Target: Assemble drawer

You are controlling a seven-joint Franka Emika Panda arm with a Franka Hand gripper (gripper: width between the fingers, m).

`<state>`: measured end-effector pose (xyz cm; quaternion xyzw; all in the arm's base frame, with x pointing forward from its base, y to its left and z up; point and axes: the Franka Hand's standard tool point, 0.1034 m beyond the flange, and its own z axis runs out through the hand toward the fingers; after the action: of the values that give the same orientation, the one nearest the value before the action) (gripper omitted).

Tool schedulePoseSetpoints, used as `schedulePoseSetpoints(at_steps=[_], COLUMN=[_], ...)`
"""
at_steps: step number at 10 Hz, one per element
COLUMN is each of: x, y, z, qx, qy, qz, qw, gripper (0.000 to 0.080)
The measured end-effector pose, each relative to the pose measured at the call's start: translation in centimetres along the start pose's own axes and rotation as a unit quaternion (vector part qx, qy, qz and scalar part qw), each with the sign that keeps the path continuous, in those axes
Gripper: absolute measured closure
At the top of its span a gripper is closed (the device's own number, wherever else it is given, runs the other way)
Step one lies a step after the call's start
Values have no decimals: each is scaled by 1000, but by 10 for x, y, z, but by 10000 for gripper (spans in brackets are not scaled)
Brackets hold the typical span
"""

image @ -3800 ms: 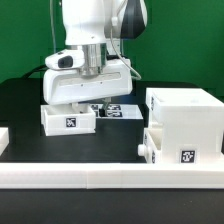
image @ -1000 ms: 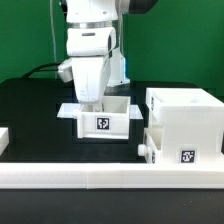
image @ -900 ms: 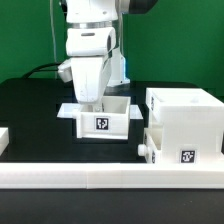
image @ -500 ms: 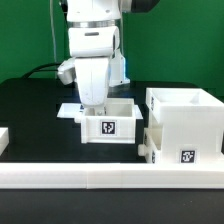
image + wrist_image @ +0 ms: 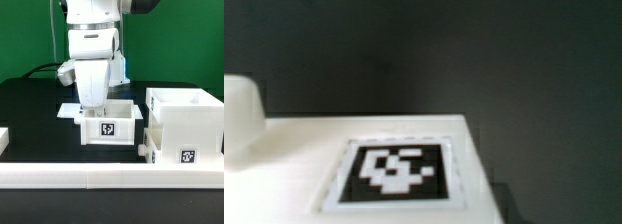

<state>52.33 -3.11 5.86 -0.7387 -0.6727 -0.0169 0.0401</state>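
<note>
My gripper (image 5: 95, 107) reaches down into a small white open-top tray (image 5: 110, 130) and is shut on its wall, holding it just to the exterior view's left of the large white case (image 5: 185, 112). The tray's front tag faces the camera. A second small tray (image 5: 178, 152) with a tag sits low in the case's left side and sticks out. In the wrist view I see a white surface with a black-and-white tag (image 5: 393, 172) against the dark table; my fingertips do not show clearly there.
The marker board (image 5: 68, 110) lies on the black table behind the held tray. A long low white rail (image 5: 100, 178) runs along the front. A small white piece (image 5: 3, 138) sits at the exterior view's far left edge.
The tray was taken from the table by the marker board and carried toward the exterior view's right. Over the last second it shifted a little further right, closer to the case.
</note>
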Motion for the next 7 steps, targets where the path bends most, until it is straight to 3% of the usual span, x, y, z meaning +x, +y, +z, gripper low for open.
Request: schedulePoseSetpoints(at_steps=[3, 6, 7], x=[8, 10, 10], y=[12, 12, 14], z=[-2, -1, 0], qx=[-8, -7, -22], qy=[2, 2, 3], qz=[-5, -6, -6], qw=[1000, 1000, 1000], gripper=[755, 755, 755])
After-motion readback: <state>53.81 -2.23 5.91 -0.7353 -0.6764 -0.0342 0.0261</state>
